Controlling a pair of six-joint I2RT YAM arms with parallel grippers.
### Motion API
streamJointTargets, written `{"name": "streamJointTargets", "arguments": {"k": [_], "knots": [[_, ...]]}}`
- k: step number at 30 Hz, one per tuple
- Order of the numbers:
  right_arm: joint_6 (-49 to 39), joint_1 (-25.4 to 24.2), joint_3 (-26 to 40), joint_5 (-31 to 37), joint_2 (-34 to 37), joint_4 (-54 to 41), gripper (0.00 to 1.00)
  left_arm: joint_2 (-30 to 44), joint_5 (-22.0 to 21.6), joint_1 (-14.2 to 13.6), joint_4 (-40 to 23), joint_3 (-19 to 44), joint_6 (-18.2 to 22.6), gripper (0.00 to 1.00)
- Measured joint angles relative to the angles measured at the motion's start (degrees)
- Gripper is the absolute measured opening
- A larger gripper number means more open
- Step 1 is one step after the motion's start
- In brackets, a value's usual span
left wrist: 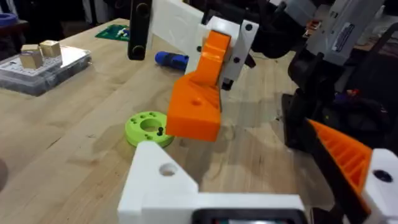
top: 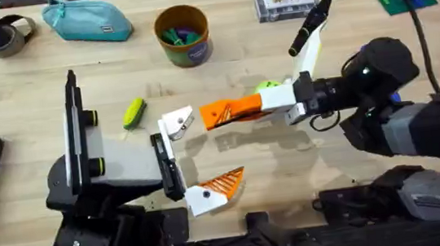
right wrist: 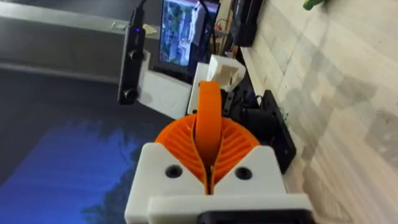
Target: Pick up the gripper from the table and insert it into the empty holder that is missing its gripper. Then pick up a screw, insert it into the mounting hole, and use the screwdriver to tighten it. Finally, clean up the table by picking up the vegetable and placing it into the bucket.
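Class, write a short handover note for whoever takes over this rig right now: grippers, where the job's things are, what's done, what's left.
Right gripper: shut on the orange finger, holding it just short of the holder.
Left gripper: the arm being repaired; state unclear.
Vegetable lies on the table left of the holder. Bucket stands at the back. Screwdriver lies beyond the lime-green disc.
Done: finger picked up.
Left: seat finger, insert and tighten screw, bin vegetable.

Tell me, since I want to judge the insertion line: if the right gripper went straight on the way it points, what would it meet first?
Probably the holder. The right gripper, shut on the orange finger, points at that empty white mount, just ahead. Height alignment is unclear.
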Motion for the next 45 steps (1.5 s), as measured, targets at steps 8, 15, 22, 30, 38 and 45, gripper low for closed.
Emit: {"name": "streamJointTargets", "arguments": {"k": [8,15,22,30,38,45], "knots": [[1.99,0.97,0.0,0.46,-0.31,-0.09,0.023,0.0,0.0,0.0,0.0,0.0,0.0,0.989],[3.56,4.17,-0.01,0.47,-1.25,0.0,0.023,0.0,0.02,0.0,0.0,0.0,0.0,0.989],[4.07,4.5,-0.87,1.05,-1.22,0.29,0.023,0.0,0.01,0.0,0.0,0.0,0.0,0.989],[6.28,4.81,-4.98,4.25,-1.25,7.61,0.023,0.0,0.02,0.0,0.0,0.0,0.0,0.989],[7.25,5.84,-6.38,7.13,-1.24,7.5,0.023,0.0,0.02,0.0,0.0,0.0,0.0,0.989],[7.72,5.84,-6.38,8.21,0.77,7.46,0.023,0.0,0.02,0.0,0.0,0.0,0.0,0.989]]}}
